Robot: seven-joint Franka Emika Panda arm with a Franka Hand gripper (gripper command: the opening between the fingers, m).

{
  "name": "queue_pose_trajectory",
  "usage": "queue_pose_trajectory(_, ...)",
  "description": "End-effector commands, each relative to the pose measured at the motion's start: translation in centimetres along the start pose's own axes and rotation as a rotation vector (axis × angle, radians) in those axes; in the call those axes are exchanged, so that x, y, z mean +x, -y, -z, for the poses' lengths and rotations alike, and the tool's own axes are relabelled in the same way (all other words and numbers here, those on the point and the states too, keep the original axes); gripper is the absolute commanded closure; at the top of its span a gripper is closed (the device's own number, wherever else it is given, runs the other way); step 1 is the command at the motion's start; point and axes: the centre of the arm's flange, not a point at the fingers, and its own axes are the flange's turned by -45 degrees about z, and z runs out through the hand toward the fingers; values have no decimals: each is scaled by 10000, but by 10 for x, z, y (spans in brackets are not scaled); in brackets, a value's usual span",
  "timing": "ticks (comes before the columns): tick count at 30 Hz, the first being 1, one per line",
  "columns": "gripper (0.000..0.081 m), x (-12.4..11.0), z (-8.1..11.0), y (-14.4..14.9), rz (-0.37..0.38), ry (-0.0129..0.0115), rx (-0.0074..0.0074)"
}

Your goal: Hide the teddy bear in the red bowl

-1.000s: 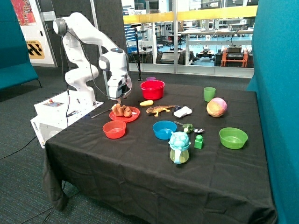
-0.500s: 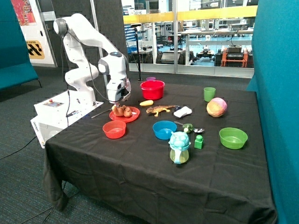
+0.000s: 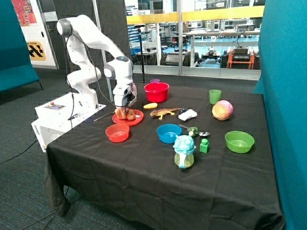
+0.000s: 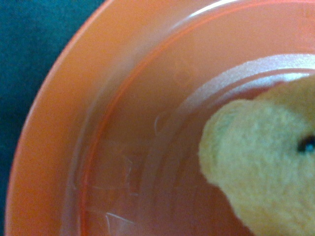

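outside view: hand [image 3: 124, 108] low over the teddy bear [image 3: 124, 114] on its red plate [image 3: 136, 118], grip unclear; pickup underway, red bowl [image 3: 156, 92] next

Teddy bear [image 4: 266, 162] on red plate [image 4: 98, 123]

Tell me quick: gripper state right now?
Gripper: down at the teddy bear on the red plate; open or closed cannot be told.

Teddy bear [image 3: 124, 113] tan; plate [image 3: 136, 118] red; red bowl [image 3: 156, 92] glossy; counter [image 3: 144, 167] black cloth; arm white.
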Motion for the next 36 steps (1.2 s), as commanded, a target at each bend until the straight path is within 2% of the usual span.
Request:
queue_pose_trajectory(1,0,-5,-7,-5,-147,21,21)
queue_pose_trajectory(10,1,-14,-14,-5,-123,21,21)
queue_pose_trajectory(20,7,-8,-21,-7,-246,21,21)
queue_pose_trajectory(24,16,-3,-31,-9,-621,21,21)
queue_pose_trajectory(31,35,0,-40,-5,-603,21,21)
queue_pose_trajectory(36,150,0,-43,2,-597,21,21)
